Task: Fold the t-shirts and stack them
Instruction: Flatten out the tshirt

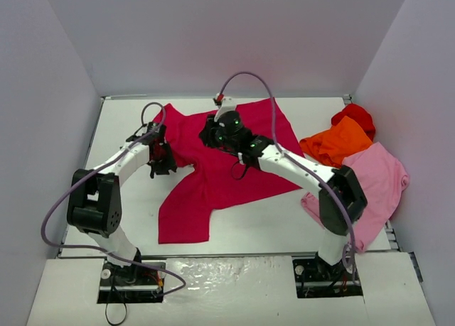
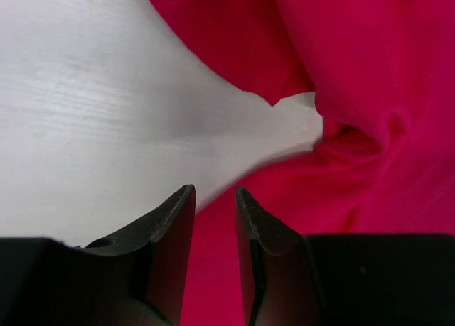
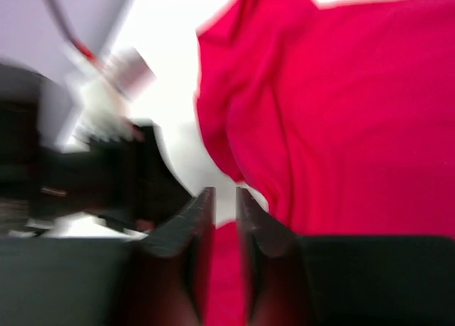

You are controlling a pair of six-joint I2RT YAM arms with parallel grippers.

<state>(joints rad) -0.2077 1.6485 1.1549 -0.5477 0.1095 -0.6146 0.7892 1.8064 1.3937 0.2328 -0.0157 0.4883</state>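
Note:
The crimson t-shirt lies spread across the middle of the table, rumpled near its upper left. My left gripper is low at its left sleeve. In the left wrist view its jaws stand a narrow gap apart, with the crimson cloth showing between them. My right gripper hangs over the shirt's upper part. That view is blurred, and its jaws are also narrowly apart over the cloth's edge. The orange, bright red and light pink t-shirts lie heaped at the right.
White walls close in the table on three sides. The heap of shirts takes up the right edge, partly under my right arm. A purple cable arches above the right wrist. The left arm shows as a blur in the right wrist view.

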